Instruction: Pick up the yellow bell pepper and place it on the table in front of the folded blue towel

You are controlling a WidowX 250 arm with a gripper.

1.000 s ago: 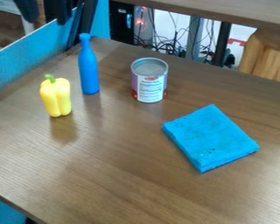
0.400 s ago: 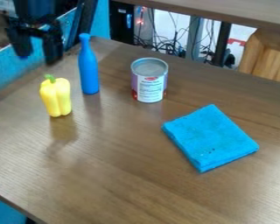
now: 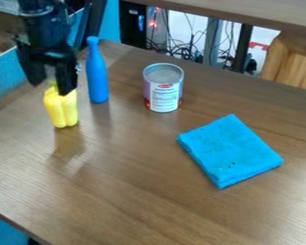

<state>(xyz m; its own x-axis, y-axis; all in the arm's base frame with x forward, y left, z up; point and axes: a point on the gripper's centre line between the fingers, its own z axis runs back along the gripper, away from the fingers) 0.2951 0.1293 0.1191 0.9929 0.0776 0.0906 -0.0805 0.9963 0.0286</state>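
The black gripper [image 3: 50,86] hangs at the upper left, open, with its two fingertips apart over the top of a yellow bell pepper [image 3: 61,109]. The pepper stands upright on the table, its stem and upper part partly hidden behind the gripper. Just right of the gripper a blue bottle [image 3: 97,74] stands upright. Farther right is a metal can [image 3: 163,91] with a white and purple label. A folded blue cloth [image 3: 231,150] lies flat at the right of the table.
The brown wooden table [image 3: 136,191] spans most of the view. A blue panel [image 3: 5,76] runs along its far left edge. Cables [image 3: 191,48] lie beyond the back edge, under another wooden surface [image 3: 245,12]. A wooden piece [image 3: 289,62] stands at the upper right.
The gripper has come down from the top left edge and slightly right, to the top of the pepper. The pepper, bottle, can and cloth have not moved.
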